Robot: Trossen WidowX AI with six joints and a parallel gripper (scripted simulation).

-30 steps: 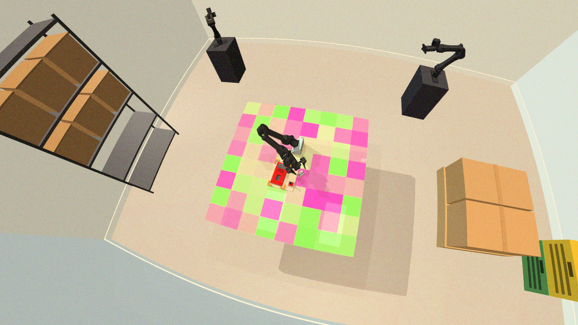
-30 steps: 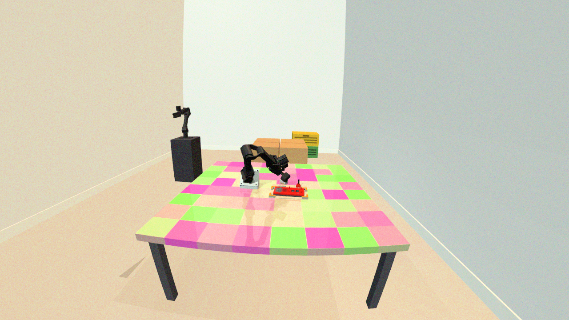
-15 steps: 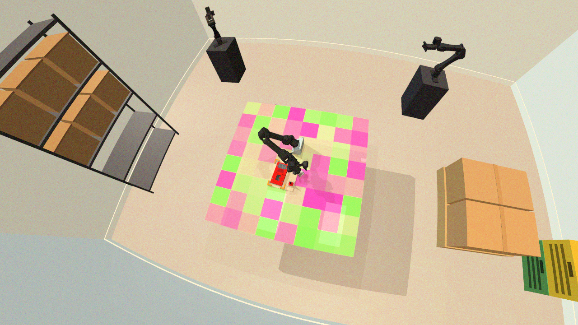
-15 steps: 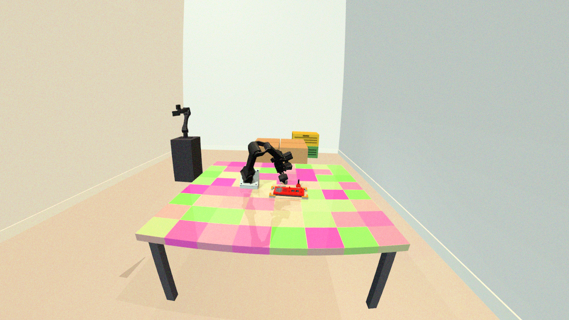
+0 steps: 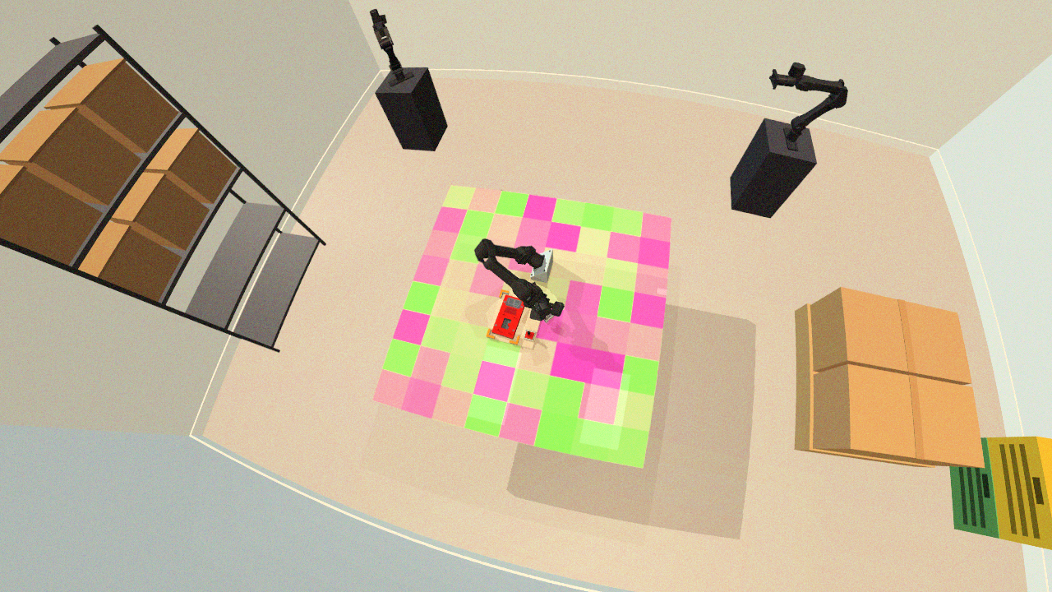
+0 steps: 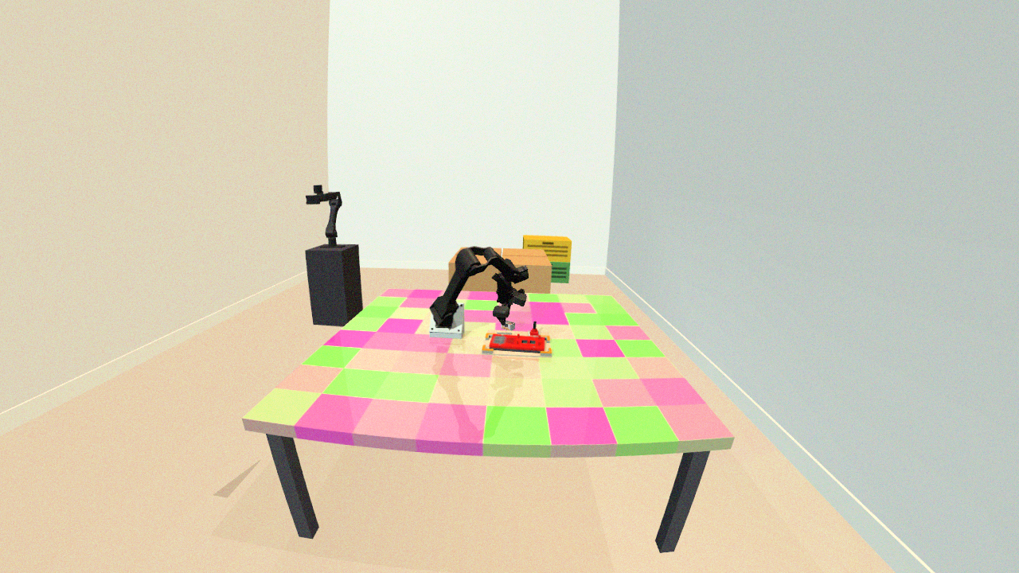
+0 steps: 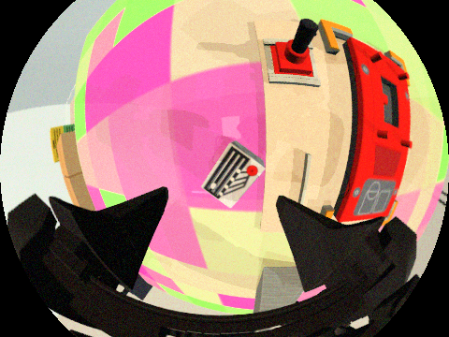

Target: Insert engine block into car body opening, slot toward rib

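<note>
The engine block (image 7: 229, 175) (image 6: 509, 325) is a small pale block with dark stripes and a red dot on top. It lies on the pink part of the table, turned at an angle to the car body. The red car body (image 7: 362, 117) (image 5: 511, 312) (image 6: 516, 348) lies to the right in the wrist view, held by orange corner pieces. Its dark opening (image 7: 390, 112) shows a small red rib at one edge and has no block in it. My gripper (image 7: 224, 197) (image 6: 504, 321) is open and empty above the engine block. The slot side of the block cannot be made out.
A red piece with an upright black knob (image 7: 304, 37) (image 6: 535, 325) stands in a pale holder between the block and the far end of the car body. A thin upright pale strip (image 7: 305, 178) stands beside the block, near the car body. The arm's light base (image 5: 542, 266) (image 6: 447, 330) is close by.
</note>
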